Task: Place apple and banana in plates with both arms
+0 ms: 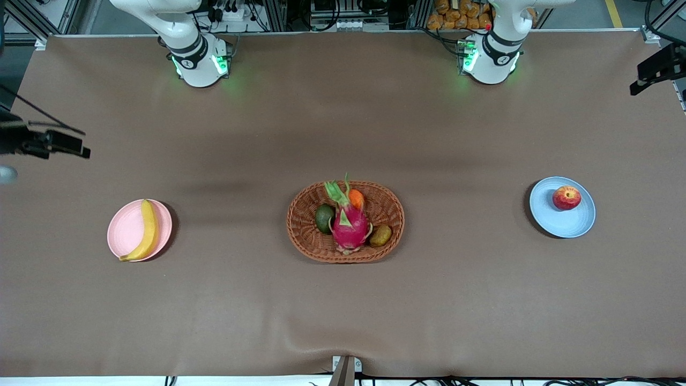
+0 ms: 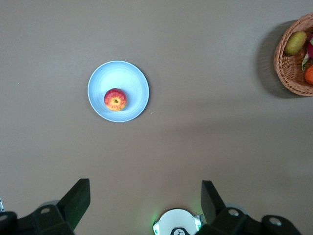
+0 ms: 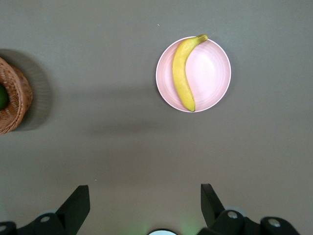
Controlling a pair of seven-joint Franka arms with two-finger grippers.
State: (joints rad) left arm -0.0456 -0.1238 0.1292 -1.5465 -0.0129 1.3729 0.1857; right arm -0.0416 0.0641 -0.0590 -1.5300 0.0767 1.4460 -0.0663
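Both my grippers hang high over the table with jaws spread wide and nothing in them, the left gripper [image 2: 142, 203] over the bare table near the blue plate [image 1: 576, 225], the right gripper [image 3: 142, 203] likewise near the pink plate [image 1: 122, 231]. As I judge it the job is done: the one apple [image 1: 566, 198] sits in the blue plate toward my left arm's end, and the one banana [image 1: 144, 231] lies across the pink plate toward my right arm's end. Two plates, one fruit each, and between them one wicker basket [image 1: 305, 236] with four fruits in it.

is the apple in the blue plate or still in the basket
In the plate: the apple rests on the blue plate, apart from the wicker basket, with no gripper touching it.
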